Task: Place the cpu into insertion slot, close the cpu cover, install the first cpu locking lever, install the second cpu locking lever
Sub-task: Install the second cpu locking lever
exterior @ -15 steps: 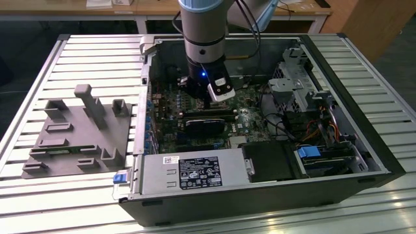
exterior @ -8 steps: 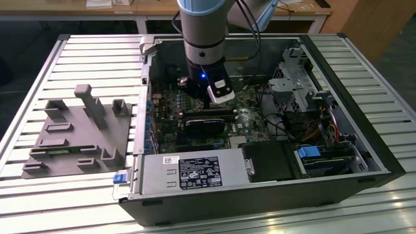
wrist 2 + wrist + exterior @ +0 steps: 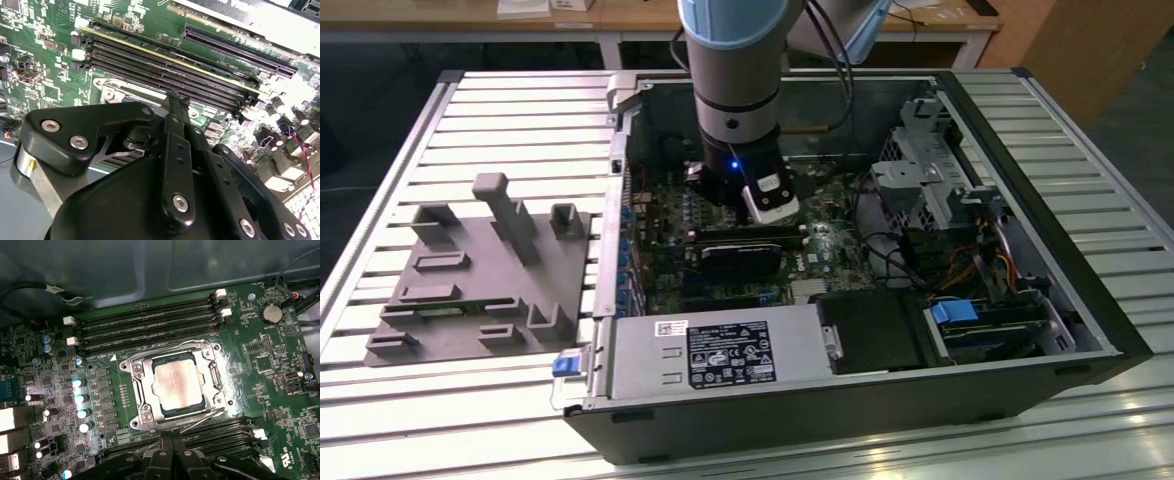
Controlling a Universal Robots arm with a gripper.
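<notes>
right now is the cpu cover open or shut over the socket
Shut: in the first wrist view the cpu cover lies flat around the cpu, whose silvery top shows through its window.

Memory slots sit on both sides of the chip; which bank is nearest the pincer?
The lower bank, directly beside the pincer; the other bank lies beyond the cpu.

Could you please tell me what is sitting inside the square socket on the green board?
The square silvery cpu lies inside the insertion slot, with the thin metal cpu cover framing it. The contacts beneath are hidden.
</notes>
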